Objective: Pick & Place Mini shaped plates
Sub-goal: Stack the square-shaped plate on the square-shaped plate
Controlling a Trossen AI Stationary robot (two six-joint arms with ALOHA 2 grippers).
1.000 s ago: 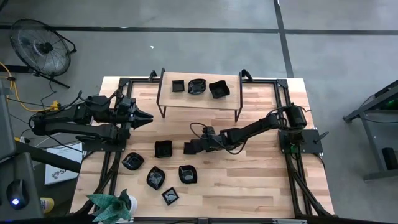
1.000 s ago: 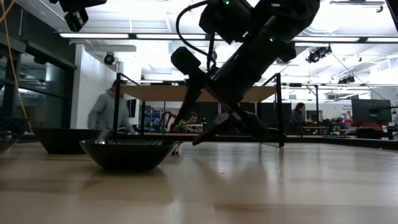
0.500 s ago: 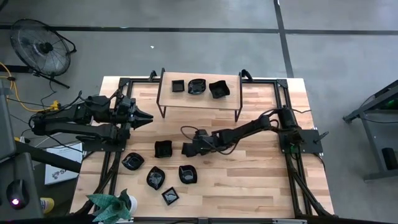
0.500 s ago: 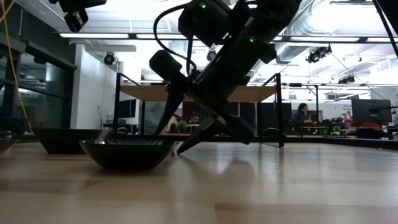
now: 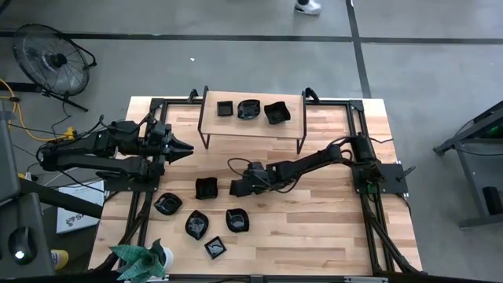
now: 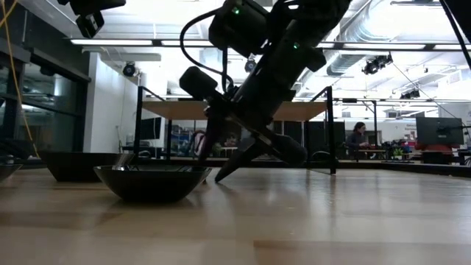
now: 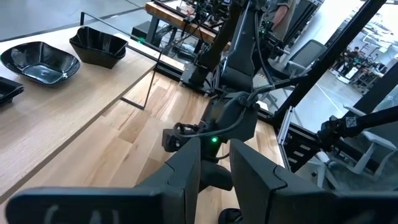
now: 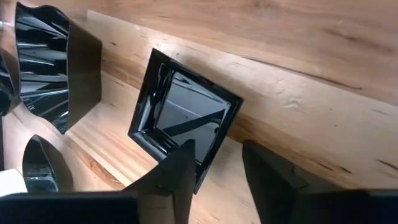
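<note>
Mini shaped plates: three are seen on the raised shelf (image 5: 251, 119) at the far side; six lie on the wooden table (image 5: 330, 228), near-left of centre.
Square plate (image 8: 183, 121): found flat on the table, straddled at its edge by the right gripper (image 8: 214, 165), jaws apart, one finger (image 8: 180, 168) over its rim.
Left gripper (image 5: 182, 148): parked at the left, fingers narrowly parted, nothing held.
Plant (image 5: 141, 261): noted at the near-left corner.
</note>
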